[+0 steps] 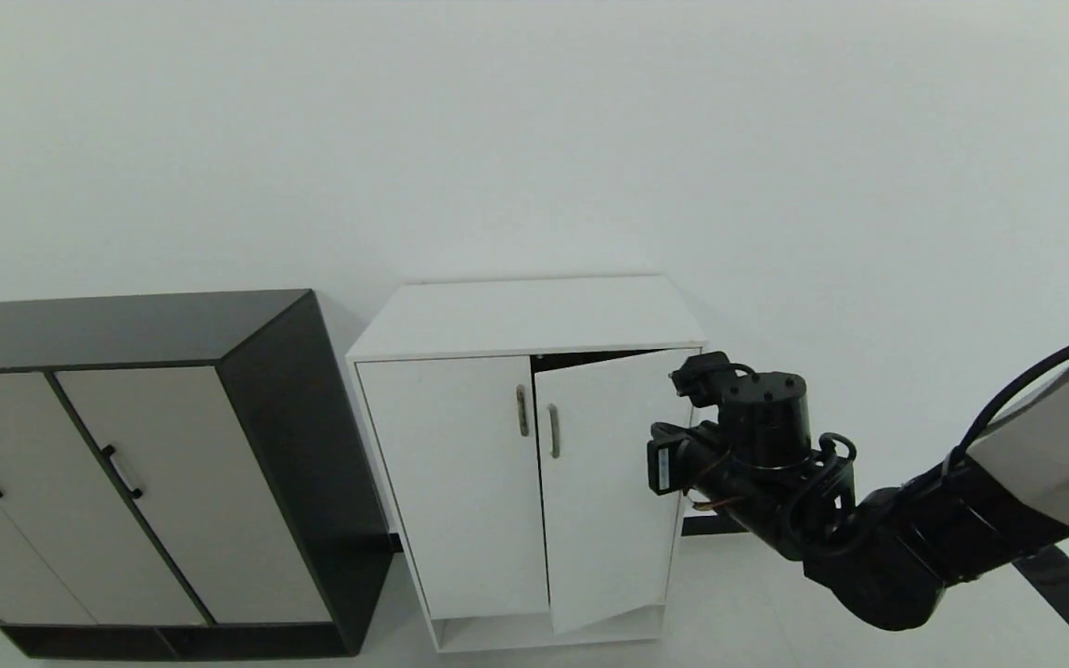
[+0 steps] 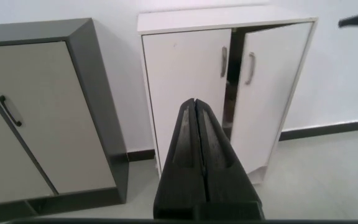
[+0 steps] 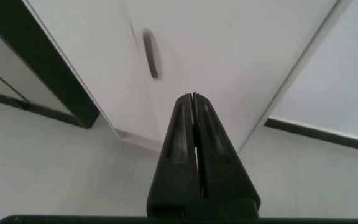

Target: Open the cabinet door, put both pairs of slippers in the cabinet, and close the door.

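Door (image 1: pixel 604 501) of white cabinet (image 1: pixel 525 315) ajar, claws shut and empty.
It hung slightly open on the cabinet's right half, by the wall. I judged the panel light, stiff and free-swinging, best hooked at its slim upright handle (image 1: pixel 554 430) or free edge. The right claw (image 3: pixel 195 106) pointed at the door face, fingers pressed together, holding nothing; contact could not be told. The left claw (image 2: pixel 195 107), also pressed together, sat well back.
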